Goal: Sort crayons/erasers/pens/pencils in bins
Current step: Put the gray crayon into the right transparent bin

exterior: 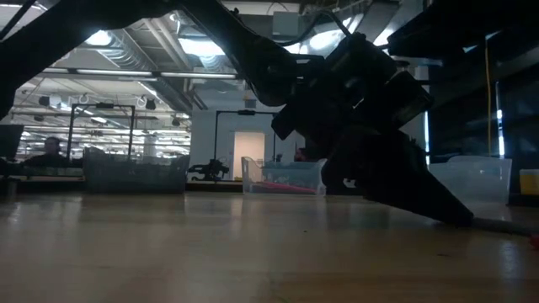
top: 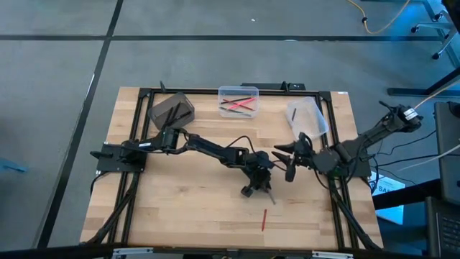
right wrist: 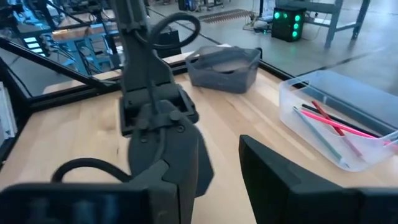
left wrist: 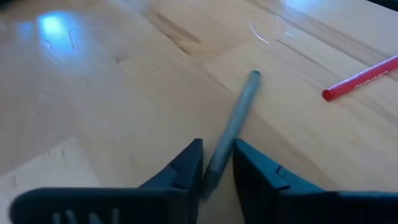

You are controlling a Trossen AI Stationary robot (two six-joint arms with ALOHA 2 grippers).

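Several sticks already lie in the clear bin (top: 238, 101), while nearer than it the left gripper (left wrist: 216, 167) closes its fingers around a grey pencil (left wrist: 235, 124) on the worktop (top: 180, 208) — a red crayon (top: 264, 219) still waits even nearer — right gripper (top: 289, 167) part-open, empty.

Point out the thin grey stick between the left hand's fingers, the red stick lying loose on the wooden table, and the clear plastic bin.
Thin grey stick (left wrist: 239, 115), left wrist view, mid-shaft.
Red stick (top: 264, 220), high view, middle.
Clear plastic bin (right wrist: 292, 106), right wrist view, near wall.
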